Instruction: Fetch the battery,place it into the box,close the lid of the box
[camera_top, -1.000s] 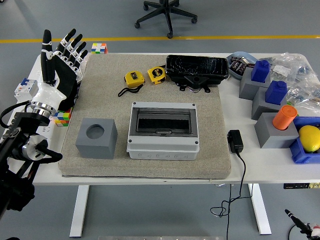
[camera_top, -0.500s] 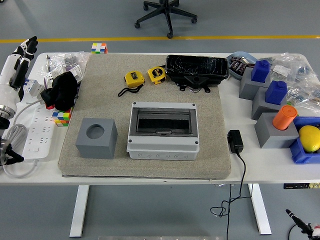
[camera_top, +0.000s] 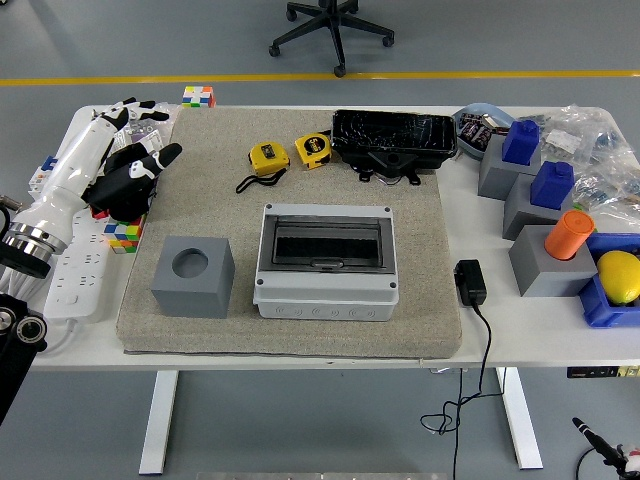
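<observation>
left hand (camera_top: 128, 160) has moved in from the table's left edge, now over the mat's left border, fingers spread, holding nothing | grey block (camera_top: 193, 276) with round hole near it | box (camera_top: 326, 260) mid-mat, lid shut | tape measures (camera_top: 291, 153) and black case (camera_top: 394, 139) behind box | yellow fruit in far-right tray, untouched
</observation>
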